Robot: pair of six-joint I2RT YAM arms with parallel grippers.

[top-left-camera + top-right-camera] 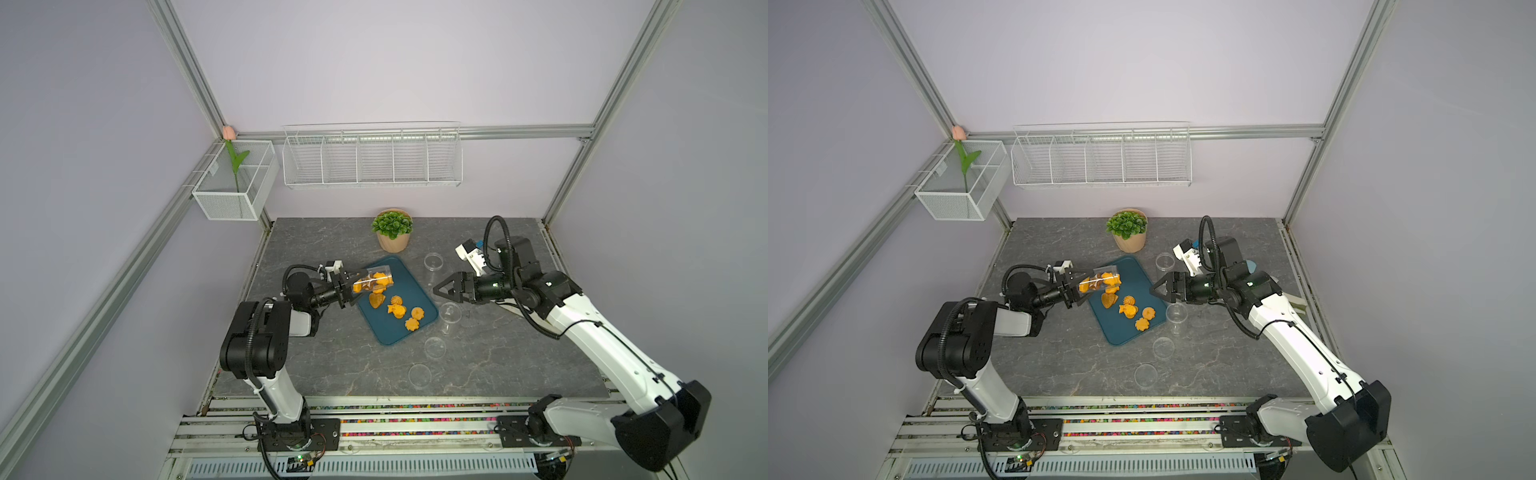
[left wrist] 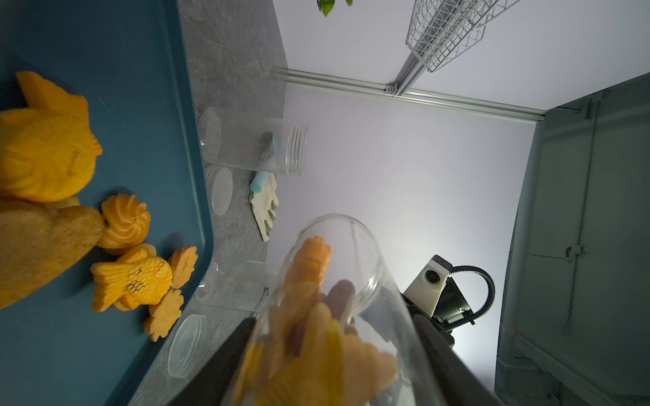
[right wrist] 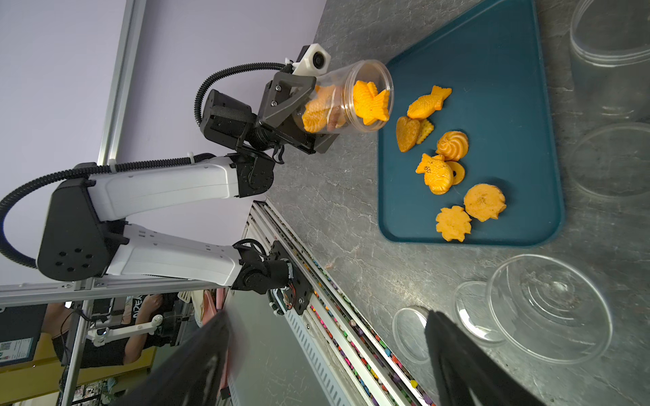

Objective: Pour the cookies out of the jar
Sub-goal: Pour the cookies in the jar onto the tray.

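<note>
My left gripper (image 1: 353,286) (image 1: 1077,289) (image 2: 334,334) is shut on a clear plastic jar (image 1: 372,281) (image 1: 1100,282) (image 3: 351,95). The jar lies tilted on its side with its open mouth over the far-left part of the teal tray (image 1: 390,336) (image 3: 492,88). Several orange cookies (image 3: 369,102) (image 2: 309,267) are still inside, one fish-shaped piece at the mouth. Several more cookies (image 1: 397,311) (image 1: 1127,309) (image 3: 439,172) lie scattered on the tray. My right gripper (image 1: 436,291) (image 1: 1152,289) (image 3: 325,320) hovers open and empty, just right of the tray.
Two empty clear jars (image 1: 433,262) (image 1: 450,313) stand right of the tray. Two clear lids (image 1: 435,347) (image 1: 419,375) lie nearer the front. A potted plant (image 1: 392,230) sits behind the tray. White wire baskets (image 1: 372,158) hang on the back wall.
</note>
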